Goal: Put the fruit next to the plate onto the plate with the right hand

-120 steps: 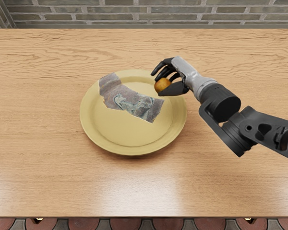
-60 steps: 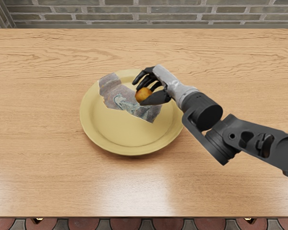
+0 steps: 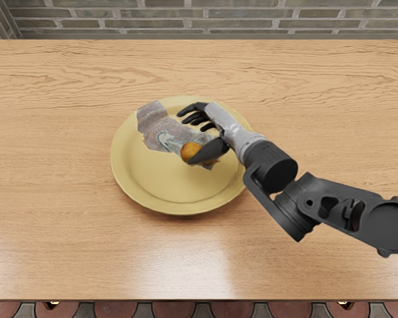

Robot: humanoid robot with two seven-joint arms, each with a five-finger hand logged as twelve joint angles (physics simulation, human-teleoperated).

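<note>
Wooden desk (image 3: 66,225) filled most of frame, light grain, glare patch at bottom ctr. Grey-brown mottled scrap (image 3: 158,127) lay flat just left of ctr, edges ragged. Brick wall (image 3: 186,16) ran along top edge; reddish floor tiles (image 3: 119,310) showed along bottom edge.

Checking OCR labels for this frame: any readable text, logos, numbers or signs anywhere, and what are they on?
None: nothing in the head view can be read as a word, number, brand or sign.
Grey sheet on the plate: mottled pattern only, no legible letters.
Fruit, right hand, table, brick wall: no markings visible.
</note>
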